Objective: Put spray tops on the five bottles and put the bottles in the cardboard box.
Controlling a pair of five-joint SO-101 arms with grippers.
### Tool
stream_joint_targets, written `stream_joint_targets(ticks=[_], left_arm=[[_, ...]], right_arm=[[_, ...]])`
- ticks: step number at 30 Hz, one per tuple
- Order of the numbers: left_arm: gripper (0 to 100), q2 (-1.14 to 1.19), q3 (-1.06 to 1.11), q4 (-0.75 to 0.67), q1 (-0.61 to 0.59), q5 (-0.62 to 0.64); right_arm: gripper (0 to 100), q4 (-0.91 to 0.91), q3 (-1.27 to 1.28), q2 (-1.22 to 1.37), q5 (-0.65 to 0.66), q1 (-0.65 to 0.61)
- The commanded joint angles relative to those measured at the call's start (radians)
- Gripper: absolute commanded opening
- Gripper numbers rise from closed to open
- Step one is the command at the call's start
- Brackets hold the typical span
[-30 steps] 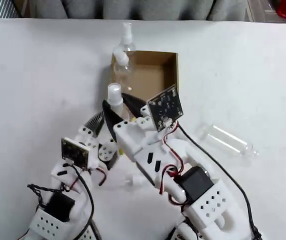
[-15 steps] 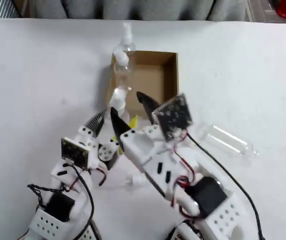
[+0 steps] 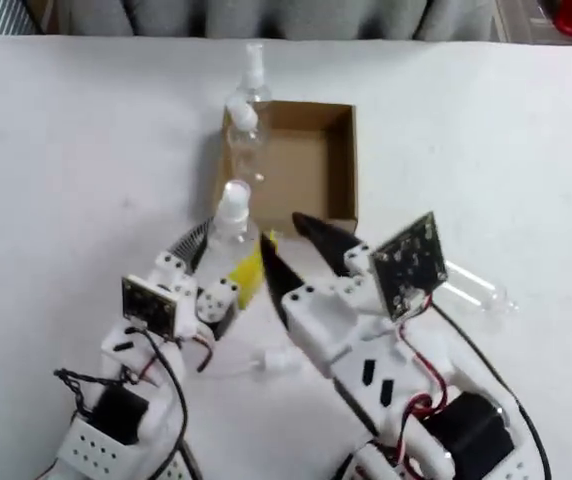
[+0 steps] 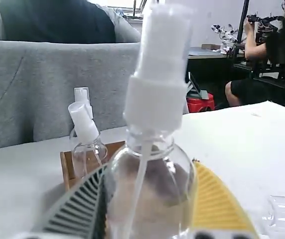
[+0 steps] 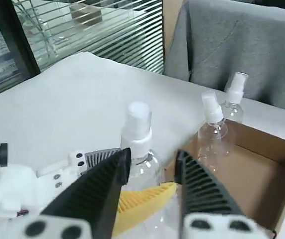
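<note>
One bottle (image 3: 232,224) to deal with at present: held upright in the left gripper (image 3: 221,250), clamped around its clear body between a grey ribbed pad and a yellow one, just short of the near wall of the cardboard box (image 3: 306,170). Looks capped already, with a white spray top (image 3: 234,194) seated on the neck and a dip tube running down inside, plain enough in the left wrist view. Judging from that, time to move it into the box. Lift high enough to carry the base over the near wall before travelling forward. Lower straight down onto bare cardboard, and loosen the pads only after setting the base flat. Keep the hold low on the body, never on the top, to avoid knocking it askew. Steer away from the nearer capped bottle (image 3: 243,128) and the farther capped bottle (image 3: 254,72) at the box's far left corner; hard to tell whether inside the box or just outside its wall. Mind also the right gripper (image 3: 280,230), spread wide with nothing between its black fingers, hovering just beside the held bottle and over the box's near edge; probably best drawn back first to free the path. As for orientation: long axis vertical, nozzle end up, base down, hardly leaning. Elsewhere, well to the right of the box, an uncapped bottle (image 3: 463,283) lying on its side, long axis flat along the table, and a loose spray top (image 3: 274,361) on the table between the two arms; by the task, work yet to do.
</note>
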Motion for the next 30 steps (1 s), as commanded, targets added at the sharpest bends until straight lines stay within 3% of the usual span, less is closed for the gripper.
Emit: stream_joint_targets(ticks=[1, 14, 18, 30], left_arm=[[2, -0.022, -0.02, 0.008, 0.01, -0.008], [2, -0.022, -0.018, 0.008, 0.01, -0.008], [2, -0.021, -0.018, 0.008, 0.01, -0.008], [2, -0.021, -0.018, 0.005, 0.015, -0.006]], right_arm=[[3.6, 0.031, -0.044, -0.002, 0.009, 0.061], [1.5, -0.084, 0.175, 0.137, 0.005, 0.401], [1.5, -0.097, 0.181, 0.223, 0.005, 0.401], [1.5, -0.383, 0.176, 0.475, 0.005, 0.314]])
